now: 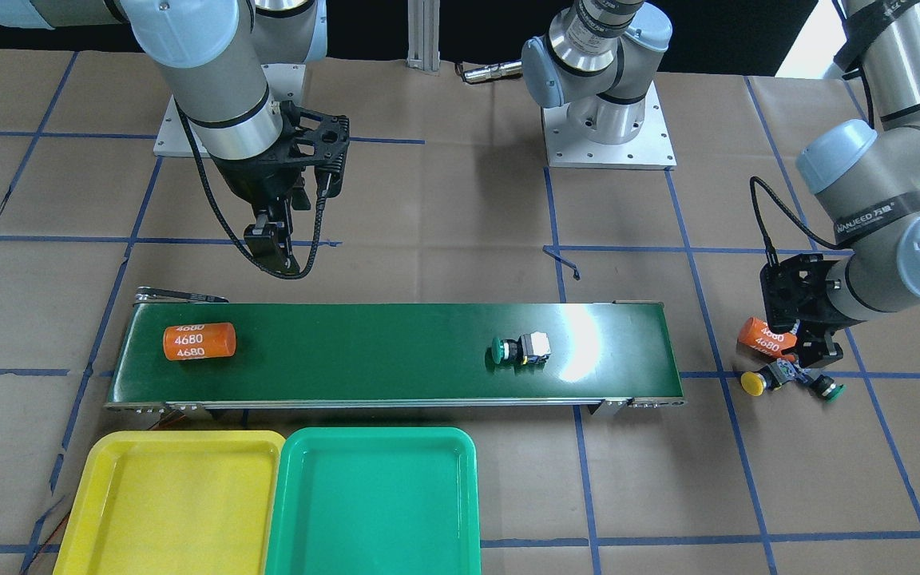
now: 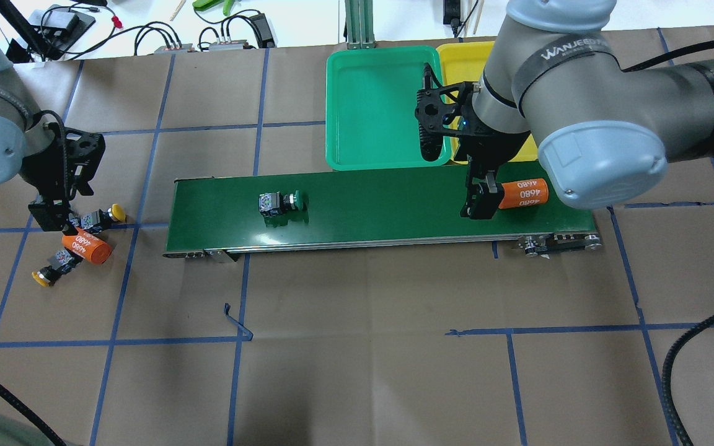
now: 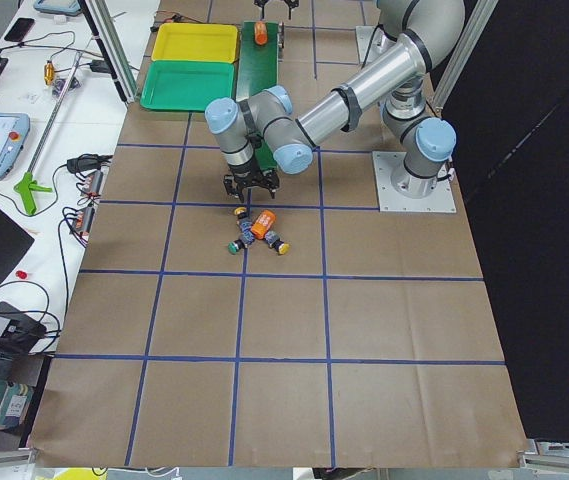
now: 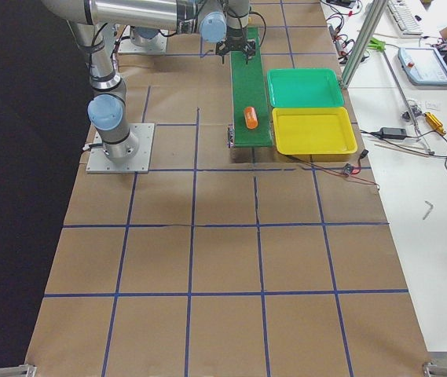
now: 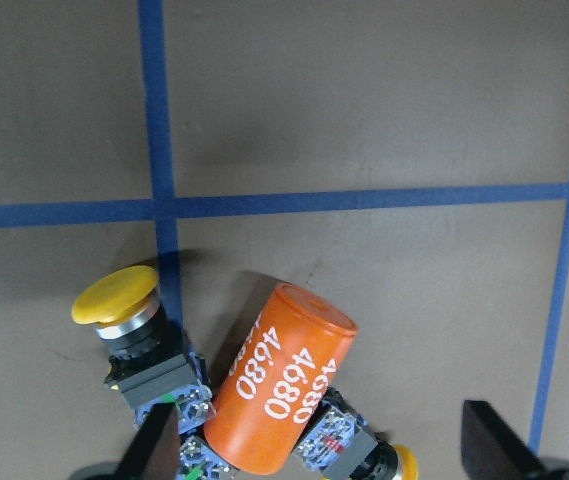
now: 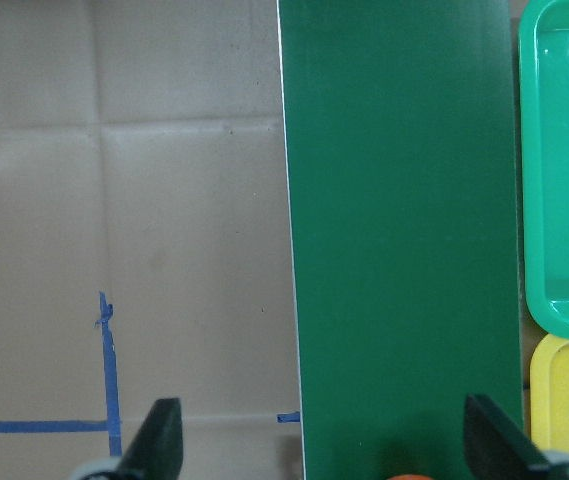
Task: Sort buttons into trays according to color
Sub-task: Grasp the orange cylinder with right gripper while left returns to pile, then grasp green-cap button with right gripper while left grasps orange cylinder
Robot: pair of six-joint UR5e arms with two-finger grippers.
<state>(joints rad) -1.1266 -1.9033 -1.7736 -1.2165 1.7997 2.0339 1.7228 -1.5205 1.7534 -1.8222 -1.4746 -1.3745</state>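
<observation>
Nothing is sorted: the yellow tray (image 1: 172,511) and green tray (image 1: 372,503) lie empty. One green button (image 1: 520,349) sits on the conveyor belt (image 1: 348,359). Three more buttons (image 5: 114,295) crowd an orange cylinder (image 5: 284,395) under the left gripper (image 5: 326,445), its fingers spread. The right gripper (image 6: 326,435) hovers over the belt, likewise spread.

The right arm (image 2: 580,93) hides most of the bright yellow plastic tray (image 2: 463,62) at the worktop's far edge; an orange 4680 cylinder (image 5: 282,390) near the left end seemingly half-covers a yellow-capped push-button (image 5: 346,445).
</observation>
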